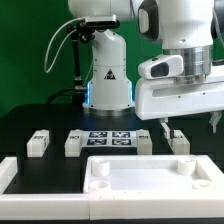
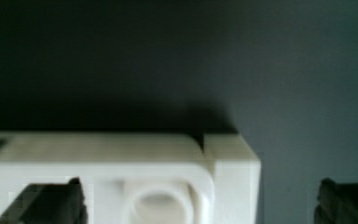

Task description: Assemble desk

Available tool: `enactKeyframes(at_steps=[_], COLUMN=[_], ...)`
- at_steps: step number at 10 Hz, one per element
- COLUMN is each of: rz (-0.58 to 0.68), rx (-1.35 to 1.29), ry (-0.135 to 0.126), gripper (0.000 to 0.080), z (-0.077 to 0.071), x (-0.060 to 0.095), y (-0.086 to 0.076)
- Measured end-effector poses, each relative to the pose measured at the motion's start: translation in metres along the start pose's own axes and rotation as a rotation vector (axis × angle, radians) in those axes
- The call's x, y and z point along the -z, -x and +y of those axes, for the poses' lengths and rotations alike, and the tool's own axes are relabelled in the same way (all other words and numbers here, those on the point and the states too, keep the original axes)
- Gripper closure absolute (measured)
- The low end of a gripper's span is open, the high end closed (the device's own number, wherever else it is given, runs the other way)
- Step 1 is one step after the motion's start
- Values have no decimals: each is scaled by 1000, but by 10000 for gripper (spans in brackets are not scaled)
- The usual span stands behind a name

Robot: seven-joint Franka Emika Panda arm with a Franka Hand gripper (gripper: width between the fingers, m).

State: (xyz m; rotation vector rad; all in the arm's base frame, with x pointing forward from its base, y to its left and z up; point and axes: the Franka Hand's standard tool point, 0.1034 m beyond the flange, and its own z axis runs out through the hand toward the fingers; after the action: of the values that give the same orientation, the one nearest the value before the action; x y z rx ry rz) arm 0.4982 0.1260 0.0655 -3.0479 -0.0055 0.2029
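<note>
Your gripper (image 1: 188,126) is open and holds nothing. In the wrist view its two dark fingertips (image 2: 44,202) stand wide apart, and the gripper (image 2: 197,200) is over a corner of the desk's tabletop (image 2: 229,175), where a round socket (image 2: 151,205) shows just inside the rim. From the exterior view you can see the tabletop (image 1: 150,186) lying flat, rim up, on the black table (image 1: 30,118) at the near edge of the scene, toward the exterior view's right. The gripper hangs above its far right corner, clear of the rim. The four legs lie loose in a row just beyond the tabletop's far rim. The leftmost leg (image 1: 38,143) and the second leg (image 1: 75,143) are on the exterior view's left of the marker board (image 1: 108,138). The third leg (image 1: 140,143) and the rightmost leg (image 1: 179,140) are on its right. One finger (image 1: 165,128) appears just beside the rightmost leg in the exterior view, but it hangs above the tabletop and does not touch the leg. None of the legs is joined to the tabletop. A white rail (image 1: 12,172) lies at the near left, just beside the tabletop, and the arm's base (image 1: 108,75) stands at the far side behind the marker board.
</note>
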Motion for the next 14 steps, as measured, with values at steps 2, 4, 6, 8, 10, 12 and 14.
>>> enactKeyframes(at_steps=[2,4,6,8,10,12,14], rz=[-193,-257,-387,-560,-620,-615,-654], rx=[-33,-14,-15,-26,-22,-22,-39], ry=[23,21,29,44,50,49,54], gripper=[150,150,150,150,150,150,150], z=[-10,-8,-8,1,1,0,-4], x=[0,-4,-5,-14,-17,-18,-24], y=[6,11,13,29,37,36,41])
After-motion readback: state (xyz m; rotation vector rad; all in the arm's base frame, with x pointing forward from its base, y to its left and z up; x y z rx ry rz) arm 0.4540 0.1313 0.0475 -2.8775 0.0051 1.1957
